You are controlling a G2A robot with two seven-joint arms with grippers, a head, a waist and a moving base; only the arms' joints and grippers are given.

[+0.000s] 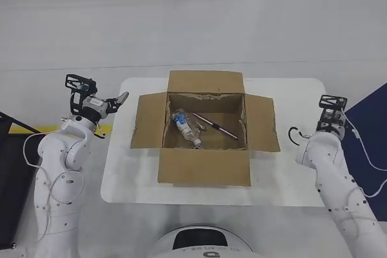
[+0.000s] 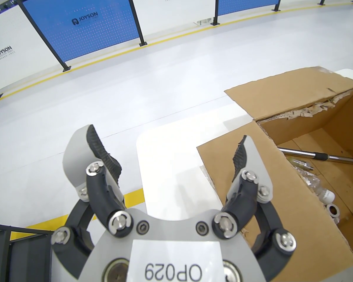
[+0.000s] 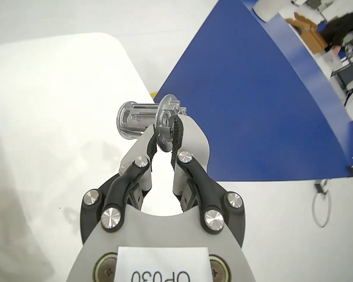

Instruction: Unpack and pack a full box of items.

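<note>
here the right gripper (image 3: 164, 143) is clamped on one flange of a metal hub (image 3: 136, 121) at the right edge of the table (image 3: 47, 89); stiff, smooth, probably heavy, so the barrel looks the safer hold. left gripper (image 2: 167, 133) gapes beside the box (image 2: 297, 206).

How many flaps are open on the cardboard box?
4. The far flap, the near flap, the left flap and the right flap all are folded outward above the table. None seems hidden.
</note>
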